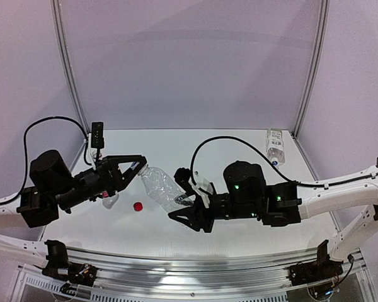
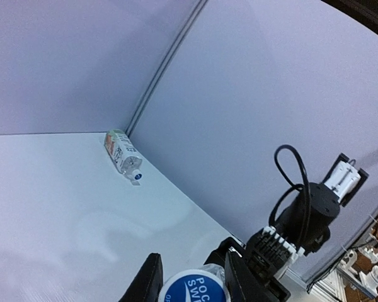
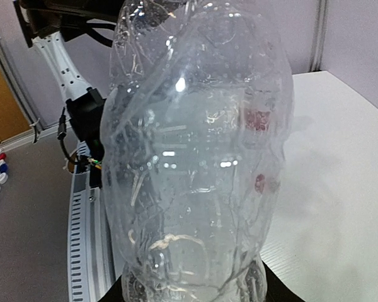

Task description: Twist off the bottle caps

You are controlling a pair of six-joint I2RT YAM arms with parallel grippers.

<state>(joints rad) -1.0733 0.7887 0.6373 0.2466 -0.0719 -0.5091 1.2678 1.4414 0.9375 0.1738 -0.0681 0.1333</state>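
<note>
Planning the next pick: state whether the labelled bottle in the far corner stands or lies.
Lying: the labelled bottle rests lengthwise on the table, cap on.

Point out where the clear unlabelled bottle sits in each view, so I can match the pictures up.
Top external: the clear bottle is at the centre, tilted between the left hand and the right hand.
Left wrist: only its blue-and-white cap shows, at the bottom edge between the fingers.
Right wrist: the bottle fills the frame.
Shared landmark: the white table.
</note>
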